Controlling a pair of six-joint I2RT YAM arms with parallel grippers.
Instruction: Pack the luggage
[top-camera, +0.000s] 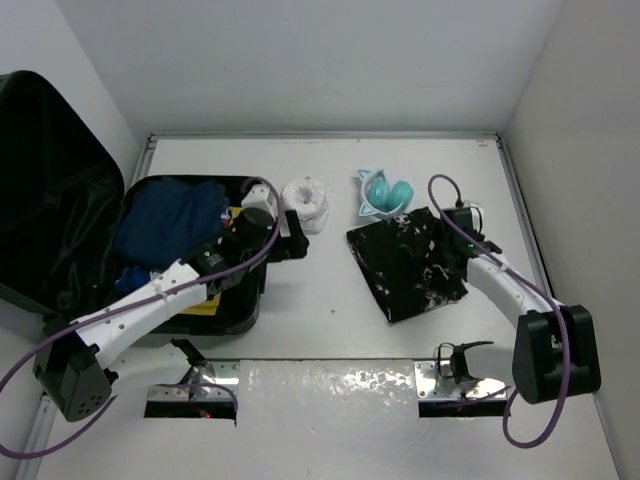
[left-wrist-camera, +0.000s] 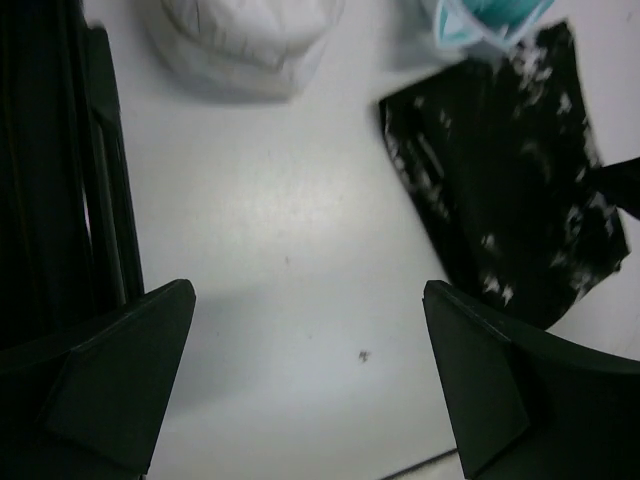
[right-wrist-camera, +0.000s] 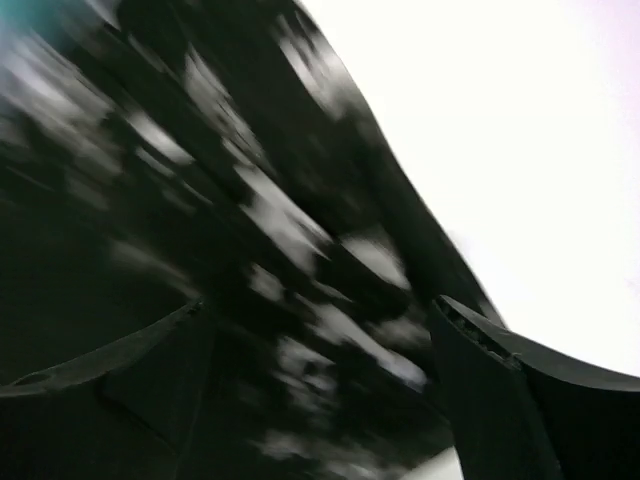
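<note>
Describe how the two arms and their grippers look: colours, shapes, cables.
The left arm and the right arm both have white links between bulky black joints. A purple cable loops along each. The left gripper and the right gripper have dark, wedge-shaped fingers. I see no readable markings.

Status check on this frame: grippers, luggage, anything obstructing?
Left gripper open, above bare table. Right gripper open, over black-and-white cloth. Luggage open, blue clothing inside. Left arm partly blocking it.
</note>
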